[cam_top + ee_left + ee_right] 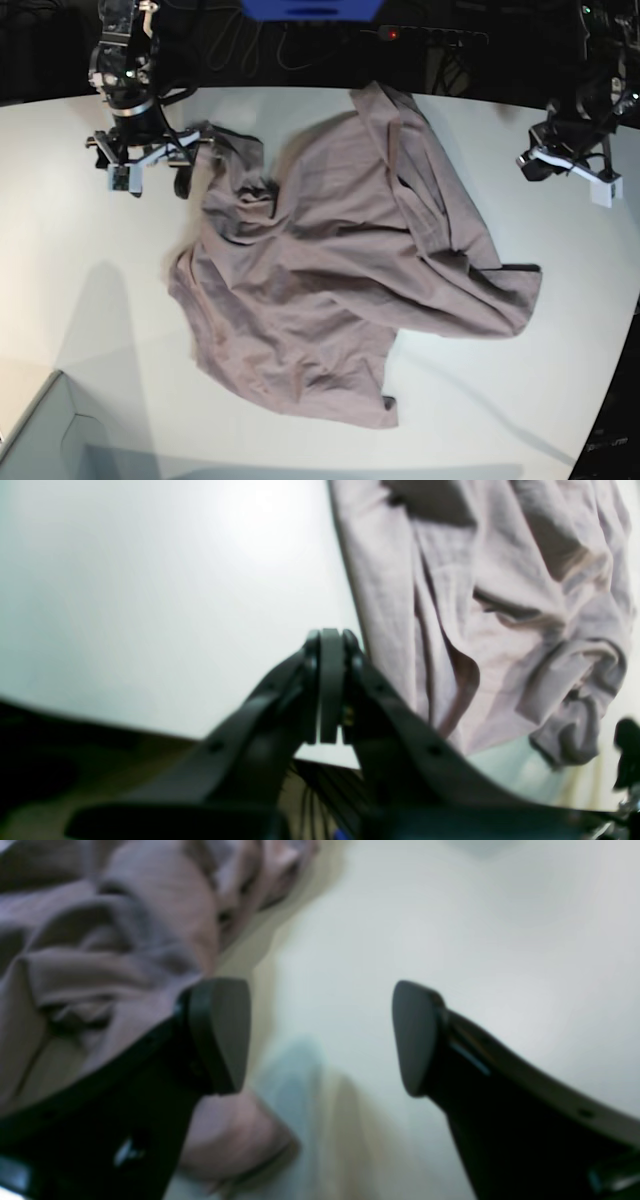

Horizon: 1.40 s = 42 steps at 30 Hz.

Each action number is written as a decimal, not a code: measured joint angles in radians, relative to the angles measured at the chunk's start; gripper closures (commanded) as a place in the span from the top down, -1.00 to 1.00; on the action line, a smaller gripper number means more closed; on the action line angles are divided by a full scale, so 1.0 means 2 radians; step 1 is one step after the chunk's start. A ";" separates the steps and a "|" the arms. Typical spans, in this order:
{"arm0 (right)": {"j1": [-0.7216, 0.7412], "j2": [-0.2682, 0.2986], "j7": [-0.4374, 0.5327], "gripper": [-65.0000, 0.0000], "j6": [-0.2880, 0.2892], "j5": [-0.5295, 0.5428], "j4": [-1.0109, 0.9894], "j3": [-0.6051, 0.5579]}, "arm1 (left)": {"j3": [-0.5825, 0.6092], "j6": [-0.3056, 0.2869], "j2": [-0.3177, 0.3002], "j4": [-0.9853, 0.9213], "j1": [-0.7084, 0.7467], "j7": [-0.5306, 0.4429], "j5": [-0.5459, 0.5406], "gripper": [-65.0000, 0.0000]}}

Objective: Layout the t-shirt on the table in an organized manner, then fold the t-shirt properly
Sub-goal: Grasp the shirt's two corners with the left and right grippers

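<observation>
Left pincer [330, 687] is closed on nothing, away from the crumpled mauve cotton t-shirt [350, 270] on the white worktop [80, 250]; right pincer [320, 1037] gapes wide at its edge — not pinching any layers.

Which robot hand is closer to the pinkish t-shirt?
The right one. The right gripper hangs open right at the t-shirt, one finger over its crumpled edge. The left gripper is shut, holds nothing, and sits apart from the cloth over bare table.
</observation>
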 measured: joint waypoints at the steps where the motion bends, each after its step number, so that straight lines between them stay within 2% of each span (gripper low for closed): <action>1: -0.008 0.000 -0.004 0.38 0.000 -0.001 0.012 -0.007 | -0.017 -0.001 0.013 0.000 0.003 0.019 -0.001 -0.85; 3: -0.020 -0.001 -0.002 0.38 0.001 0.000 0.029 -0.018 | -0.051 -0.002 0.038 0.002 0.007 0.060 -0.001 -0.60; 6: -0.039 0.001 0.001 0.38 0.001 0.000 0.031 -0.043 | -0.108 0.000 0.081 0.002 0.005 0.120 0.005 -0.35; 9: -0.057 -0.001 -0.004 0.38 0.001 0.000 0.028 -0.064 | -0.138 0.000 0.119 0.003 0.002 0.145 0.006 -0.31; 11: -0.064 0.000 -0.004 0.38 0.001 0.000 0.028 -0.077 | -0.137 0.000 0.131 0.004 -0.002 0.153 0.006 -0.30; 16: -0.062 0.000 0.000 0.38 0.001 0.000 0.017 -0.093 | -0.083 0.000 0.139 0.002 -0.007 0.146 0.006 -0.30; 19: -0.056 0.001 -0.003 0.38 0.001 0.000 -0.006 -0.092 | -0.048 0.000 0.160 -0.001 -0.007 0.150 0.006 -0.30; 22: -0.049 0.014 -0.003 0.38 0.001 0.000 -0.012 -0.092 | -0.032 0.000 0.186 -0.001 -0.009 0.149 0.009 -0.30; 23: -0.046 0.018 -0.003 0.38 0.001 0.000 -0.012 -0.090 | -0.030 0.000 0.193 -0.001 -0.013 0.152 0.019 -0.30; 28: -0.043 0.017 -0.002 0.38 0.001 0.000 -0.011 -0.090 | 0.000 0.002 0.235 -0.001 -0.035 0.148 0.139 -0.30; 30: -0.043 0.015 -0.002 0.38 0.001 0.000 -0.011 -0.090 | 0.010 0.002 0.250 -0.001 -0.037 0.151 0.166 -0.30; 35: -0.036 0.018 -0.002 0.38 0.001 0.000 -0.011 -0.089 | 0.010 0.002 0.255 -0.004 -0.052 0.150 0.205 -0.30; 42: -0.030 0.017 -0.004 0.38 0.001 -0.001 -0.012 -0.089 | 0.007 -0.002 0.227 -0.081 -0.083 0.154 0.191 -0.30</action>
